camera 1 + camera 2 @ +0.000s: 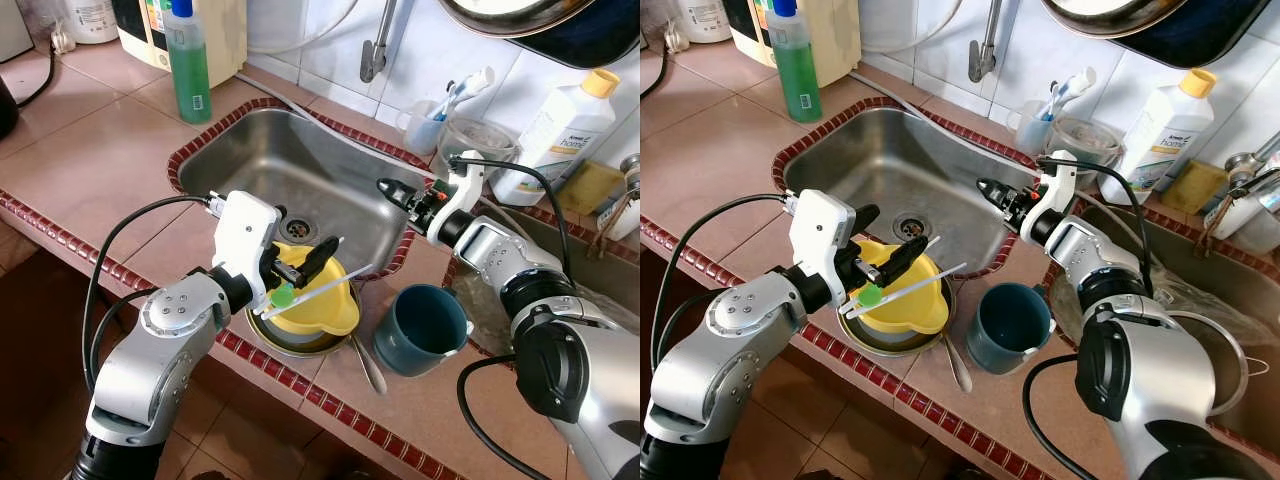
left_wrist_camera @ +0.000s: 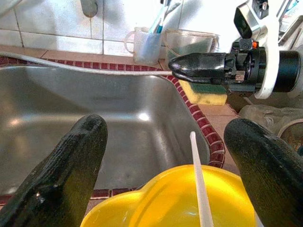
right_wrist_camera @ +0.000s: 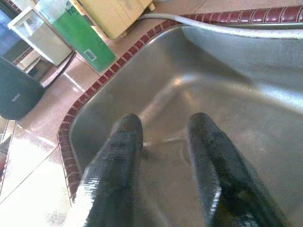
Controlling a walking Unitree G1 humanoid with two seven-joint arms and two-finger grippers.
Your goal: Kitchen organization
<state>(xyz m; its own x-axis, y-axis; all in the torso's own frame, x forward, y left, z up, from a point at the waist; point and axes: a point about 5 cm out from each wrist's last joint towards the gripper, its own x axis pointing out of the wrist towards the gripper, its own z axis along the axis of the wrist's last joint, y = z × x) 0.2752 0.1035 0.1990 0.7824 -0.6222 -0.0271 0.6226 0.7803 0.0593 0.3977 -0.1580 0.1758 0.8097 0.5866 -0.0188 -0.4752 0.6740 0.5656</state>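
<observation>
Yellow funnel [image 1: 310,300] sits low-centre on a steel bowl [image 1: 290,340] at the sink's [image 1: 300,170] near rim, directly beneath my left gripper [image 1: 300,262], fingers spread, nearer than my right gripper [image 1: 392,190], slightly parted over the basin.

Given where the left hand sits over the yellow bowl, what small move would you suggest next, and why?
Probably lower the left hand a little and close on the yellow bowl's rim. Its fingers are open with the rim between them in the wrist view, and the bowl sits in a metal dish at the counter edge. The white stick lying across it may shift. The right hand hovers over the sink.
</observation>
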